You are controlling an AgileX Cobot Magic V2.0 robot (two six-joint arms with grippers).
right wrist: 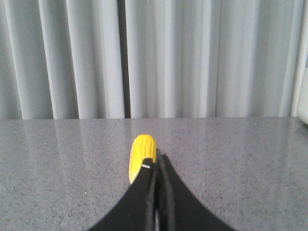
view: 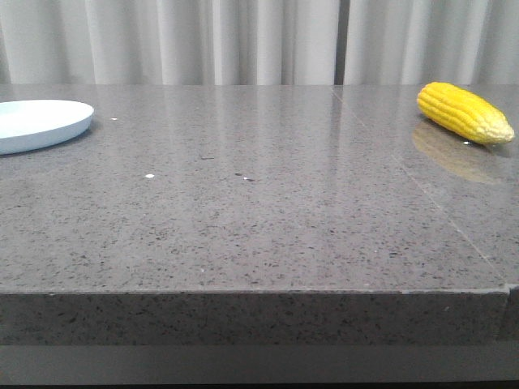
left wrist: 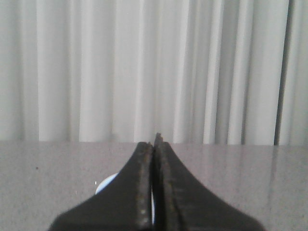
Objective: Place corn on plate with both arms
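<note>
The yellow corn (view: 464, 112) lies on the grey table at the far right, its paler tip pointing right. The pale blue-white plate (view: 36, 123) sits at the far left, cut by the frame edge. Neither arm shows in the front view. My left gripper (left wrist: 155, 142) is shut, its black fingers pressed together, and a sliver of the plate (left wrist: 105, 184) peeks out from behind them. My right gripper (right wrist: 156, 161) is shut too, holding nothing. The corn (right wrist: 141, 155) lies on the table beyond its fingertips, partly hidden by them.
The grey speckled table (view: 259, 219) has its front edge near the camera. A seam (view: 422, 190) runs across its right part. White curtains (view: 243, 40) hang behind the table.
</note>
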